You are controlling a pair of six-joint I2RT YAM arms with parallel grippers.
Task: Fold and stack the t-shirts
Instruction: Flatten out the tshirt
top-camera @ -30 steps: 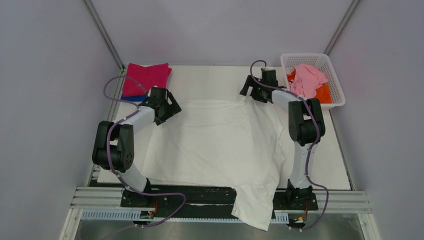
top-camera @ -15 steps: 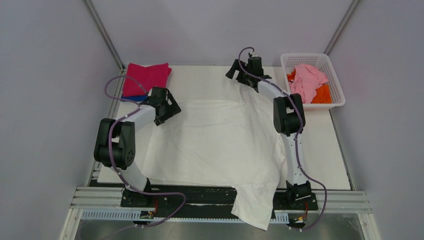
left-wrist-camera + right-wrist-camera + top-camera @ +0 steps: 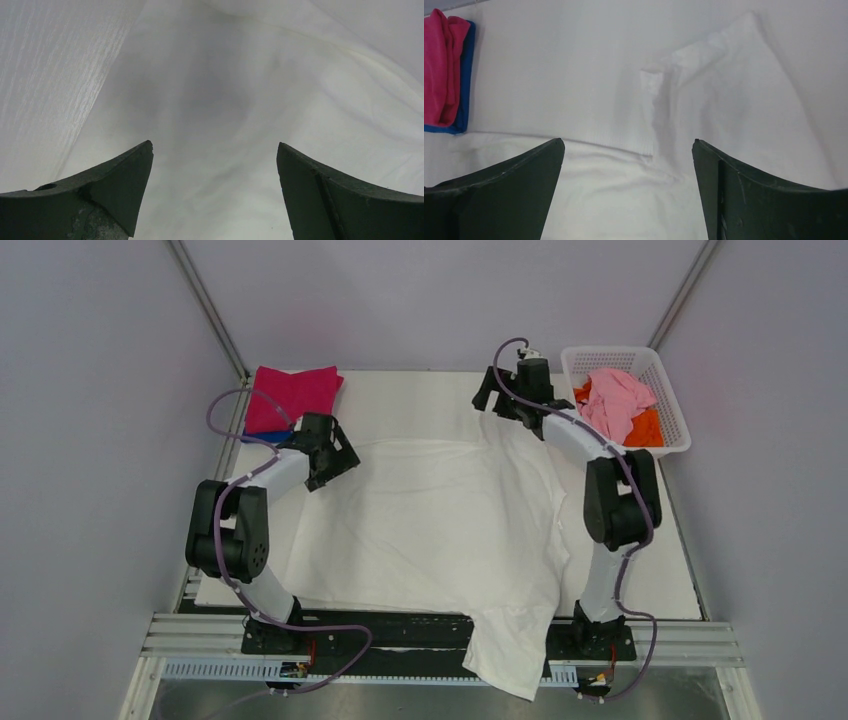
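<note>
Hovering over the white t-shirt [image 3: 440, 530], the left end effector [image 3: 214, 144] and right end effector [image 3: 628, 140] gape, grasping nothing.

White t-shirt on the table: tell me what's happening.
The white t-shirt lies spread on the table with one end over the near edge. The robot's left tool is open over its left side, the right tool open over its far corner; neither grips it. A magenta tee lies folded on a blue tee; a pink tee and an orange tee sit in the basket.
</note>
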